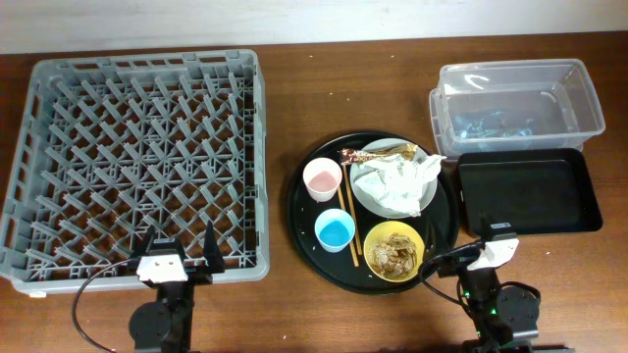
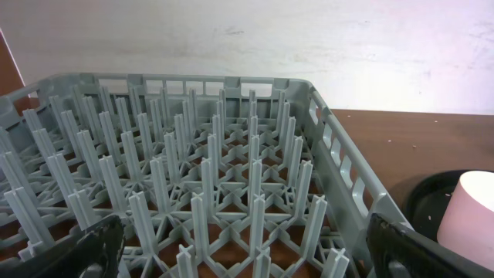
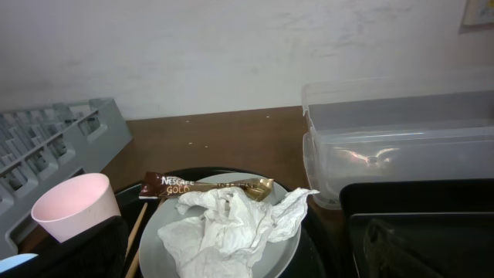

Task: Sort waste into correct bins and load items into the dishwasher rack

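The grey dishwasher rack [image 1: 137, 157] fills the left of the table and holds nothing. A round black tray [image 1: 297, 211] in the middle carries the pale plate [image 1: 430, 196], a pink cup [image 1: 323, 178], a blue cup [image 1: 335, 230], chopsticks [image 1: 348, 224] and a yellow bowl [image 1: 393, 252] of brown food scraps. The crumpled napkin [image 1: 397, 182] and the brown wrapper [image 1: 376, 153] lie on the plate. My left gripper [image 1: 182, 247] is open and empty over the rack's near edge. My right gripper [image 1: 488, 252] is open and empty, near the bowl. The clear tub [image 1: 515, 98] and the black rectangular tray [image 1: 528, 193] stand at the right.
The rack's upright pegs [image 2: 231, 177] fill the left wrist view, with the pink cup [image 2: 471, 216] at its right edge. The right wrist view shows the napkin [image 3: 231, 224], wrapper [image 3: 204, 185], pink cup [image 3: 73, 205], tub [image 3: 401, 147] and black tray [image 3: 432, 224].
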Available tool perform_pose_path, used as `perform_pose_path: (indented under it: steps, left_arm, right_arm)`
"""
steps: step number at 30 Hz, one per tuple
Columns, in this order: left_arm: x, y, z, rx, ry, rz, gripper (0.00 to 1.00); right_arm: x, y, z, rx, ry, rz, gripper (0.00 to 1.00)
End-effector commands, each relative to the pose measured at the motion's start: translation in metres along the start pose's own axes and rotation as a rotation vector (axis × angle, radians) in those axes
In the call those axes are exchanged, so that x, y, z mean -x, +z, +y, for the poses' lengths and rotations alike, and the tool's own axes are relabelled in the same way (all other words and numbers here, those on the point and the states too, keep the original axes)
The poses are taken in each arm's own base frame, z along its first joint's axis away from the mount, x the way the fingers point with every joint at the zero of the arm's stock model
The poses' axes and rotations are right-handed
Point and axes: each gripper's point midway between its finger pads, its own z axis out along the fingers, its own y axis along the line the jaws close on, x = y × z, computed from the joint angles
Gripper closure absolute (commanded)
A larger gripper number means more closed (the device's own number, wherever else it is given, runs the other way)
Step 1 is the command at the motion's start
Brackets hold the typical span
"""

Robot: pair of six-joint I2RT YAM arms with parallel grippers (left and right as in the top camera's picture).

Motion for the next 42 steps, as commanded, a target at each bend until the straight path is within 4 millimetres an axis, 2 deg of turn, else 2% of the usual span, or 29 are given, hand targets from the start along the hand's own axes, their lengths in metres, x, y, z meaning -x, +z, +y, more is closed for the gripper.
perform_pose_path:
  steps: [1, 31, 32, 37, 38, 39, 42]
  left_arm:
    - [-0.001, 0.0, 0.001, 0.002, 0.022, 0.001, 0.01]
    - [-0.003, 0.0, 0.002, 0.01, 0.023, 0.01, 0.01]
    - [0.002, 0.0, 0.002, 0.01, 0.022, -0.011, 0.01]
    - [0.002, 0.0, 0.002, 0.009, 0.022, -0.011, 0.01]
    - [0.004, 0.0, -0.002, -0.014, 0.022, -0.019, 0.01]
    - [0.008, 0.0, -0.014, -0.085, 0.023, -0.038, 0.01]
    - [0.021, -0.006, -0.043, -0.252, 0.033, -0.091, 0.01]
  right_arm:
    - [-0.002, 0.0, 0.0, 0.001, -0.007, 0.001, 0.02]
    - [-0.002, 0.0, 0.0, 0.001, -0.007, 0.001, 0.02]
    - [-0.002, 0.0, 0.0, 0.001, -0.007, 0.001, 0.02]
    - [-0.001, 0.0, 0.001, 0.005, -0.007, -0.002, 0.02]
    - [-0.001, 0.0, 0.003, 0.019, -0.007, -0.005, 0.02]
    - [0.001, 0.0, 0.004, 0.019, -0.008, -0.013, 0.02]
    - [0.021, -0.001, 0.006, 0.026, -0.014, -0.095, 0.02]
